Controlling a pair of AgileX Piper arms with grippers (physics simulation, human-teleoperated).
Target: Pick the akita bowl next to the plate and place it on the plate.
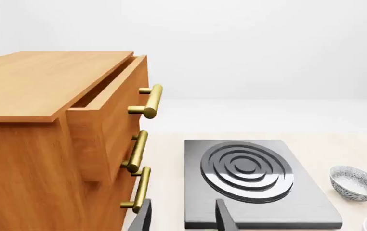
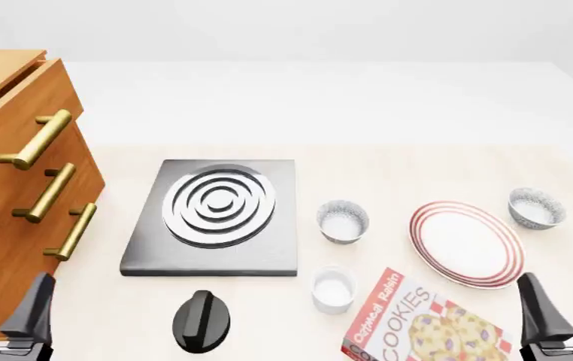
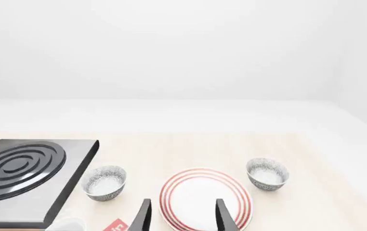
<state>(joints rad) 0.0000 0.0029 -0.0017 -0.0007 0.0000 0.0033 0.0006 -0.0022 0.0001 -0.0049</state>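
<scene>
Right end effector (image 2: 569,304), fingers parted wide and empty, nearer arm: akita bowl (image 2: 536,207) just beyond, beside plate (image 2: 466,243)'s far right rim

Plate (image 2: 466,244): white, red concentric rim rings.
Two bowls (image 2: 343,221) (image 2: 536,208): grey-black speckle outside, white inside.
Ramekin (image 2: 333,289): plain white.
Hob (image 2: 214,218): dark grey slab, silver-and-black concentric rings.
Knob (image 2: 201,322): black.
Drawers (image 2: 6,188): orange-brown wood, brass handles.
Cookie box (image 2: 422,325): red, white lettering.
Tabletop (image 2: 387,173): pale beige.
</scene>
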